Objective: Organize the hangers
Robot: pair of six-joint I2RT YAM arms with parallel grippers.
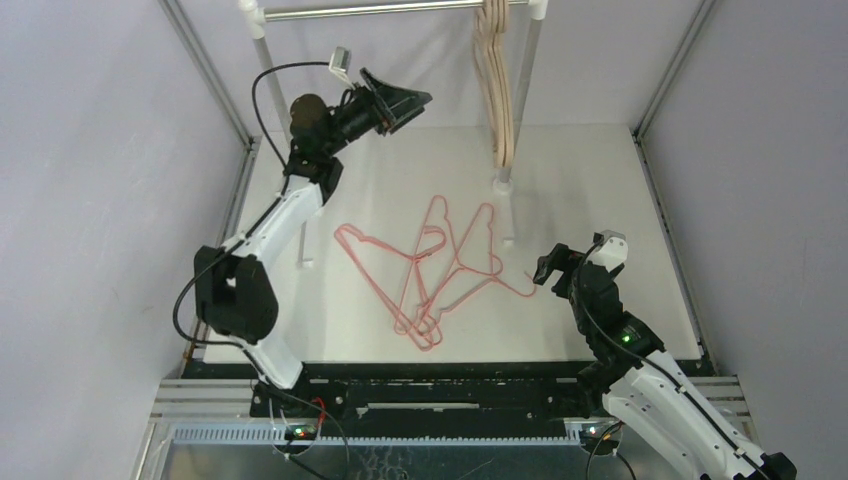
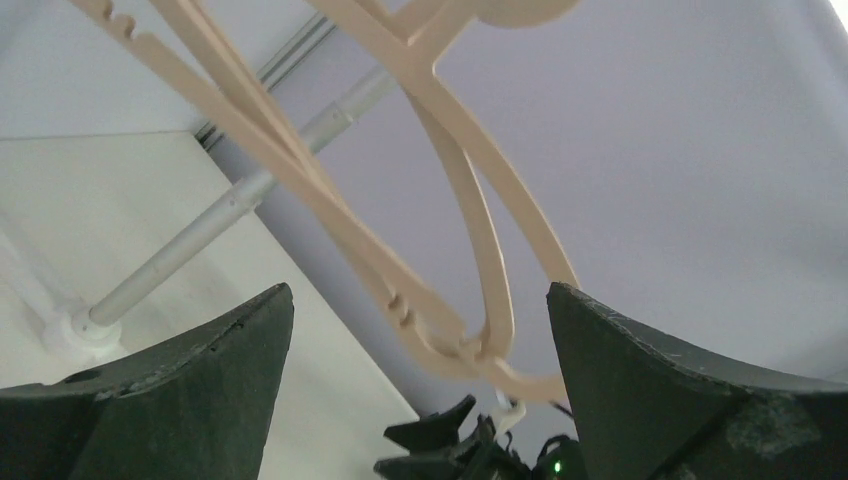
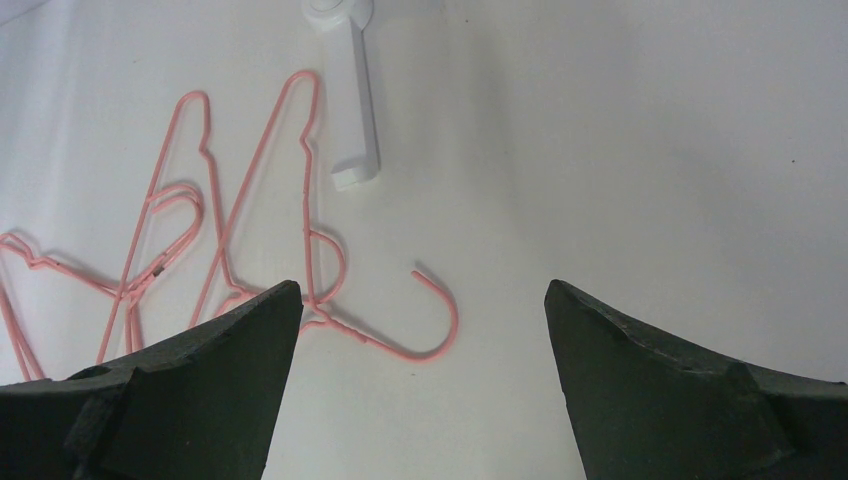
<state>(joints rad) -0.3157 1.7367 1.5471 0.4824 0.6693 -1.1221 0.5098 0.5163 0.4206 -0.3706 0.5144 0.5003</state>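
On the rail (image 1: 370, 10) hang beige hangers (image 1: 497, 90); pink hangers (image 1: 418, 318) tabled; left gripper (image 1: 413, 108), right gripper (image 1: 546, 266) agape.

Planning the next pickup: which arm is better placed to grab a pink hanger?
Right. The right gripper, open, sits beside the hook of a pink hanger; the left gripper is up near the hung beige hangers.

Left gripper (image 1: 408, 103) was up near the rail (image 1: 370, 10), holding nothing. Beige hangers (image 1: 497, 90) hung ahead of its tips, clear gap between. Right gripper (image 1: 545, 270) sat low over the table (image 1: 600, 200), also empty, with pink hangers (image 1: 430, 270) tangled just ahead of it and the nearest hook beside its fingertips.
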